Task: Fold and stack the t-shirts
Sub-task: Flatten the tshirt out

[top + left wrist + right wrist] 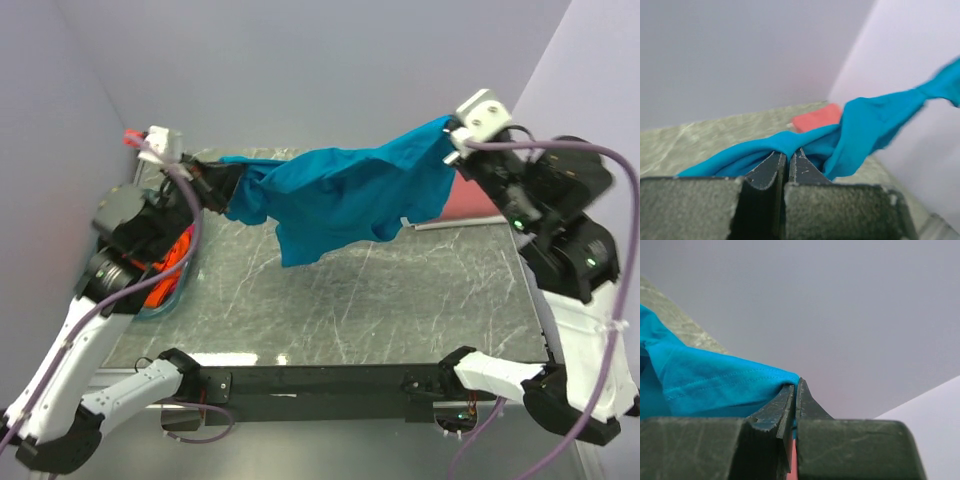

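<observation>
The teal blue t-shirt (340, 195) hangs in the air above the back of the table, stretched between both arms, with a bunch of cloth drooping in its middle. My left gripper (222, 190) is shut on its left end (790, 142). At the back right, my right gripper (447, 140) is shut on the other end (725, 382). A dusty red t-shirt (470, 200) lies folded on the table at the back right, under the right arm (817, 119). An orange t-shirt (170, 265) sits bunched in the tub on the left.
A translucent blue plastic tub (160, 305) stands on the table's left edge beside the left arm. The marbled tabletop (360, 300) lies under the hanging shirt. Pale walls close in behind and on both sides.
</observation>
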Tool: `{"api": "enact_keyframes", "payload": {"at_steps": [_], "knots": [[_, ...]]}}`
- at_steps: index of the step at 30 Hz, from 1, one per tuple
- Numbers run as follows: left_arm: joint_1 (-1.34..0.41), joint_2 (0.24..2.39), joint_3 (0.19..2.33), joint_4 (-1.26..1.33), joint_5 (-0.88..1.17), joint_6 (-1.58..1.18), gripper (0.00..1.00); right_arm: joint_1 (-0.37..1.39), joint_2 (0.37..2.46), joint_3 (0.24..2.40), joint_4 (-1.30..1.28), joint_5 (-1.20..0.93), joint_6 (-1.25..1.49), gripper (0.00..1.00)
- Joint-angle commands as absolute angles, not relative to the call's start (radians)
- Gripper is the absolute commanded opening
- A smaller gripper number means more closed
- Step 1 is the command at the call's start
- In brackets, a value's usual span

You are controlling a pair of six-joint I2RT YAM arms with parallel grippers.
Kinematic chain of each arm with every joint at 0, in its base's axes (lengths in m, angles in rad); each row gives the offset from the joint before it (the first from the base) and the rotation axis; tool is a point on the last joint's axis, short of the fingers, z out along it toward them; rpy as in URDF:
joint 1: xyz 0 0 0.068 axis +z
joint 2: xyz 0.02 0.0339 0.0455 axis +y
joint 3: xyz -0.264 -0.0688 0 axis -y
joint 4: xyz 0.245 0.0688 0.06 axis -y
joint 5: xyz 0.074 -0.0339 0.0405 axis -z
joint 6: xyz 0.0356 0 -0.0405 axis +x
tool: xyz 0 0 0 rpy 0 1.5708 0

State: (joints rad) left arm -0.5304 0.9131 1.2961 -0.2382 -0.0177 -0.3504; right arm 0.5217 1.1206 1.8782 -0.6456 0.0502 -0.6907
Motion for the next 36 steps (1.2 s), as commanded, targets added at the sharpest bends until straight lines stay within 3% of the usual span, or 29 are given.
{"api": "enact_keyframes", "payload": {"at_steps": [1, 7, 12, 19, 25, 30, 34, 35, 36], "knots": [[-0.528, 0.829, 1.321, -0.159, 0.185, -0.413, 0.01, 0.485, 1.059, 1.976, -0.67, -0.038, -0.643, 0.0], [-0.528, 0.789, 1.313, -0.138, 0.525, -0.598, 0.01, 0.42, 1.026, 2.068, -0.727, -0.144, -0.592, 0.0], [-0.529, 0.741, 1.208, -0.049, 0.618, -0.775, 0.01, 0.405, 1.043, 2.099, -0.738, -0.153, -0.587, 0.0], [-0.529, 0.666, 1.005, -0.093, 0.479, -0.801, 0.0, 0.408, 1.1, 1.873, -0.643, -0.141, -0.637, 0.0], [-0.526, 0.686, 0.749, -0.138, 0.129, -0.842, 0.0, 0.408, 1.201, 1.553, -0.416, -0.104, -0.692, 0.0], [-0.444, 0.89, 0.494, 0.11, 0.046, -0.932, 0.0, 0.417, 1.452, 1.483, -0.304, -0.169, -0.715, 0.0], [-0.269, 1.147, 0.472, 0.308, 0.136, -0.986, 0.01, 0.434, 1.721, 1.596, -0.218, -0.106, -0.703, 0.0], [-0.22, 1.202, 0.494, 0.325, 0.143, -0.98, 0.03, 0.437, 1.841, 1.636, -0.201, -0.066, -0.66, 0.0], [-0.2, 1.307, 0.561, 0.322, 0.149, -0.976, 0.2, 0.44, 1.903, 1.748, -0.19, -0.019, -0.632, 0.02]]}}
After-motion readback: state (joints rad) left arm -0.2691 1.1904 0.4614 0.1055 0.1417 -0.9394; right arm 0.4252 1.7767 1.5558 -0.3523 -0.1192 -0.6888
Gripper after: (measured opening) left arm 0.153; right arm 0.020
